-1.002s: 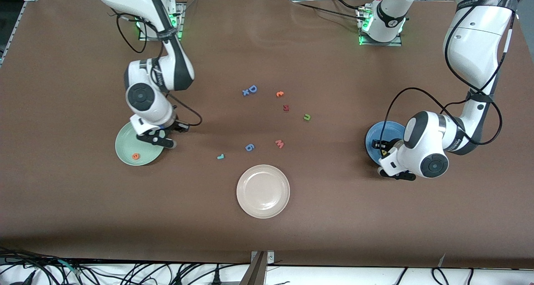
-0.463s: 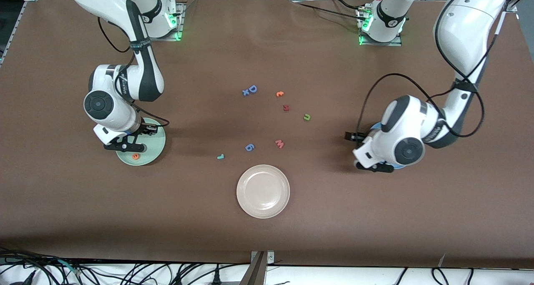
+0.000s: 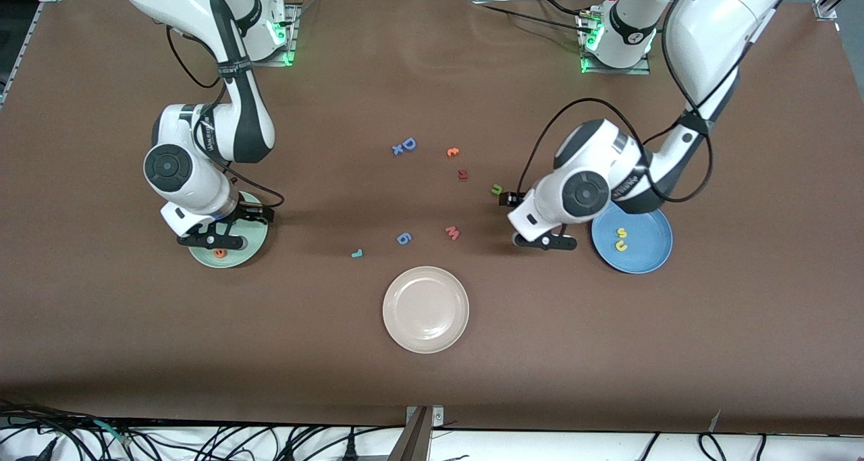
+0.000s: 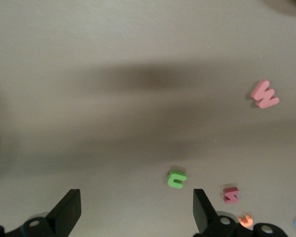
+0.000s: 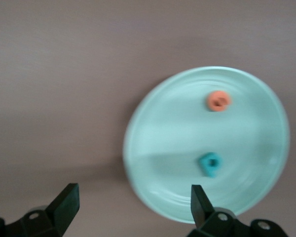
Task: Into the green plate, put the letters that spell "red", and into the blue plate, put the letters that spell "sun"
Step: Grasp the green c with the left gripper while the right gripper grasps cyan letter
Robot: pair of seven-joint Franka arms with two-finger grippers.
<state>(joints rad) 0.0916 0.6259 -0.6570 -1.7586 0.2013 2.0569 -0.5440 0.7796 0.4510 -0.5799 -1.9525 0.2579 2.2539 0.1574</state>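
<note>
Brown matte tabletop ran bare toward every edge. At the right arm's end, the round mint green plate (image 5: 153,148) held the orange "e" (image 5: 218,101) and a teal letter (image 5: 210,164), with the right gripper (image 3: 209,238) over it, jaws wide and empty. Midtable lay the teal "r" (image 3: 356,252), with the cream plate (image 3: 426,309) nearer the camera. The green "n" (image 4: 176,178) sat just beside the left gripper (image 3: 540,235), spread wide, empty. Two yellow letters (image 3: 621,239) rested in the blue plate (image 3: 648,252).
</note>
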